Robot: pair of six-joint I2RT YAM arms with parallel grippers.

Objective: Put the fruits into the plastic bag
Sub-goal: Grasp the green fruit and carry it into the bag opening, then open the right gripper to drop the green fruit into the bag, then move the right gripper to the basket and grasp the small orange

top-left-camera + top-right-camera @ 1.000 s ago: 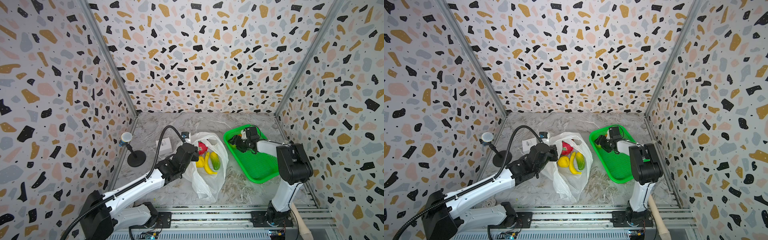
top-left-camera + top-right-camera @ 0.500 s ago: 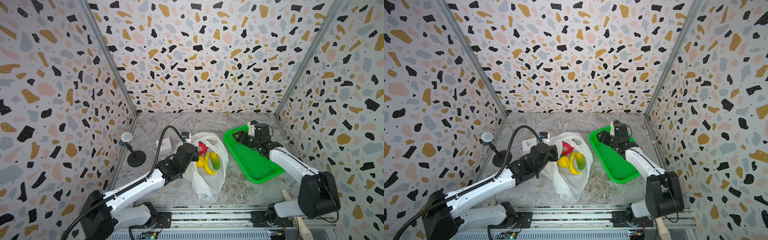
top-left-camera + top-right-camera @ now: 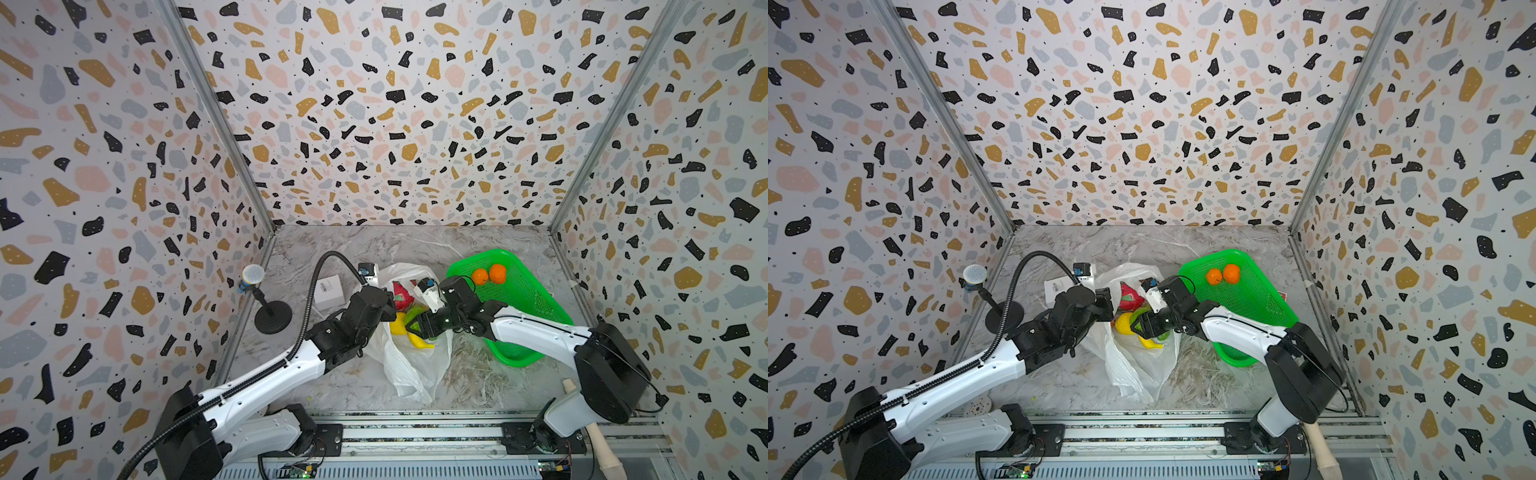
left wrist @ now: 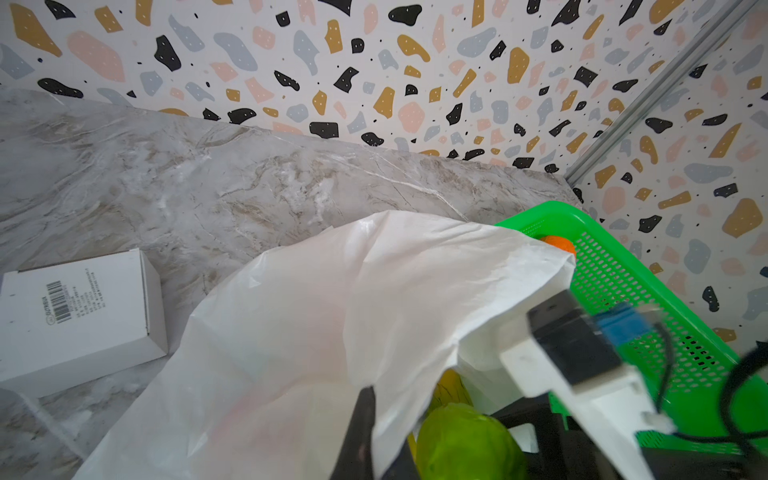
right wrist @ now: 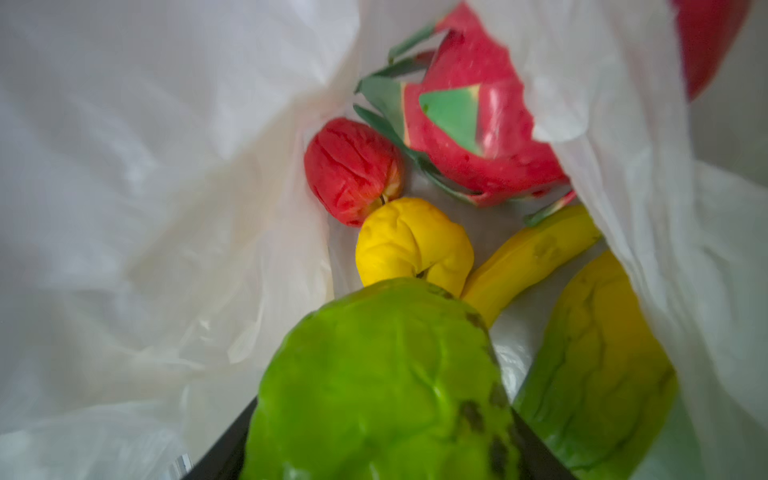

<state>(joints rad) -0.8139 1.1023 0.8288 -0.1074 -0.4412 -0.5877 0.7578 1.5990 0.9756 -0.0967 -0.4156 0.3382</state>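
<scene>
Dropping the green round fruit (image 5: 386,386) into the plastic bag (image 3: 409,370) looks like the step in hand. The right hand (image 3: 417,326) grips it inside the bag's mouth, while the left hand (image 3: 390,311), closed, pinches the rim at nine o'clock. Next, I judge, the right hand should let go, then fetch the two oranges (image 3: 497,273) from the green mesh tray (image 3: 536,291) at two o'clock.

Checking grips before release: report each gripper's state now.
Left gripper: shut on the plastic bag rim.
Right gripper: shut on the green round fruit.
</scene>
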